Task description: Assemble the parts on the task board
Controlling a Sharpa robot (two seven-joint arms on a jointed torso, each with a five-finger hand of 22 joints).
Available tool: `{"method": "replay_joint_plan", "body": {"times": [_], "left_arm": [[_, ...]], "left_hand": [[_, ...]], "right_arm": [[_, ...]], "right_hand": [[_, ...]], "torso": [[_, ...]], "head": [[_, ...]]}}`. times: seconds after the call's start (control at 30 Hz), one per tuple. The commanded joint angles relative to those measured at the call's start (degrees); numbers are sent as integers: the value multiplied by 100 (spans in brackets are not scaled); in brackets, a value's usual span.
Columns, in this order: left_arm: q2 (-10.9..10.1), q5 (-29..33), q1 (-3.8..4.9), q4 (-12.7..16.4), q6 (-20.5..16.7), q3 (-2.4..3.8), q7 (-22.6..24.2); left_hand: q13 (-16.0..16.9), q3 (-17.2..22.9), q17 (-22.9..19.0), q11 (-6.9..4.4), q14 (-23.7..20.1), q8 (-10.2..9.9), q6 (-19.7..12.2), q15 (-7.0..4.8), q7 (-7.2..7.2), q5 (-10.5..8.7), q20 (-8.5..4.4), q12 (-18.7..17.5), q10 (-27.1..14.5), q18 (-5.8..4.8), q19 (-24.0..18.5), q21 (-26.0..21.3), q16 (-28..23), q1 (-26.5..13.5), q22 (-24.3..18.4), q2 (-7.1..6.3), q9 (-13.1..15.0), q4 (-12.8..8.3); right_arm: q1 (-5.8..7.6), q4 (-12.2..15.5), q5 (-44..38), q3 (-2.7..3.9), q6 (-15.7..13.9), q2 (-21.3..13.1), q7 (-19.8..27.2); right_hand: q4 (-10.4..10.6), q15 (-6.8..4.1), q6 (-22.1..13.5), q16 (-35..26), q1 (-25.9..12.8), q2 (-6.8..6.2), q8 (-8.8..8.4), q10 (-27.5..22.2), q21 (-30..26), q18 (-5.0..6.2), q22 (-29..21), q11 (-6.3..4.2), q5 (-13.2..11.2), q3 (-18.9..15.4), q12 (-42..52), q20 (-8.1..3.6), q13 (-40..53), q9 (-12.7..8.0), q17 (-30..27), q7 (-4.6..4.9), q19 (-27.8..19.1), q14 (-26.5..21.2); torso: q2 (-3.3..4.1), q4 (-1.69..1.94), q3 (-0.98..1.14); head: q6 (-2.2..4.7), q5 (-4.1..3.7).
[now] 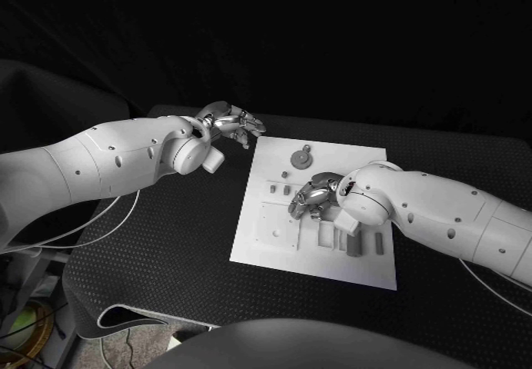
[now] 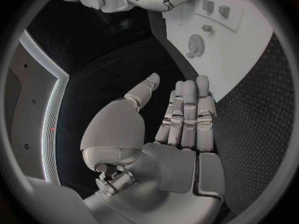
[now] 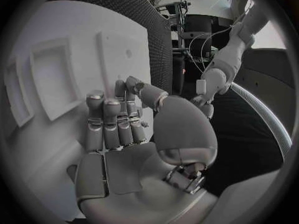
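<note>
Black matting covers the counter, and the white task board lies at its middle. Nearest on the board, a few grey parts stand in slots beside the right wrist. Just beyond them the right hand hovers low over the recessed pockets, fingers curled and close together, gripping nothing I can see. Farther back sits a round grey gear. Past the board's far left corner the left hand hangs spread and empty. My judgement: a pick is being lined up; next, the right hand must close on one part.
</note>
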Motion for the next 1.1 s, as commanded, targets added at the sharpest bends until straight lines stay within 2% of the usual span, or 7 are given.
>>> {"method": "replay_joint_plan", "body": {"times": [0.03, 0.5, 0.67, 0.87, 0.97, 1.1], "left_arm": [[3, -19, 7, 12, 62, 2, 30], [-5, -23, 7, 4, 139, 2, 12], [-21, -23, 6, 13, 198, 1, 6], [-32, -49, 6, 10, 309, -4, 22], [-45, -63, 4, 13, 351, -7, 44], [-63, -80, 4, 15, 366, -12, 65]], "left_hand": [[8, -9, 8, 9, 49, 3, 4, -8, 29, -5, -3, -30, -41, 173, 47, -29, -31, 22, 9, 22, -6, 5], [10, -11, 9, 10, 49, 11, 13, -8, 26, -5, -2, -30, -43, 172, 48, -32, -32, 13, 11, 29, -3, 10], [10, -14, 10, 11, 49, 13, 15, -7, 25, -6, -1, -30, -45, 171, 48, -34, -33, 4, 12, 32, -3, 14], [-3, -16, 15, 24, 47, 37, 46, 3, 12, -4, 2, -54, -100, 175, 48, -42, -37, -17, 18, 59, 5, 14], [-10, -9, 18, 30, 44, 62, 84, 9, -5, -3, 7, -55, -122, 178, 45, -49, -39, -14, 22, 86, 13, 11], [-17, 0, 25, 33, 40, 103, 153, 13, -37, -4, 13, -49, -130, 182, 43, -54, -38, -5, 33, 116, 26, 6]], "right_arm": [[-49, -94, -134, -47, -72, -44, -236], [-52, 91, 665, -39, 254, -305, 97], [-51, 151, 1094, 1, 539, -406, 247], [-52, 191, 1513, 125, 913, -531, 560], [-52, 181, 1586, 232, 1089, -585, 637], [-52, 213, 1668, 318, 1155, -626, 692]], "right_hand": [[25, -44, -2, 16, 66, 144, 23, 42, 34, 436, 120, 15, 3, 2, 4, -34, 12, -2, 8, 31, 6, -14], [25, -43, -2, 12, 62, 148, 25, 42, 35, 436, 117, 15, -1, 1, 2, -34, 12, 2, 8, 31, 4, -18], [24, -43, -3, 8, 60, 149, 25, 43, 34, 436, 116, 15, 0, 0, 1, -34, 12, 4, 6, 31, 1, -21], [24, -40, -12, -10, 48, 165, 22, 38, 22, 436, 109, 18, -4, -5, -6, -30, 11, 9, 0, 35, -15, -37], [24, -39, -17, -18, 42, 170, 21, 36, 17, 436, 106, 19, -3, -8, -9, -27, 11, 11, -2, 36, -22, -44], [24, -38, -22, -24, 35, 178, 19, 36, 13, 436, 104, 20, 0, -13, -11, -25, 11, 13, -4, 38, -29, -50]], "torso": [[0, 2, 1], [-3, 9, 4], [-4, -3, 4], [-2, -3, 11], [-3, -1, 12], [-3, -7, 8]], "head": [[0, 1], [0, -4], [0, -5], [0, -16], [0, -26], [0, -25]]}}
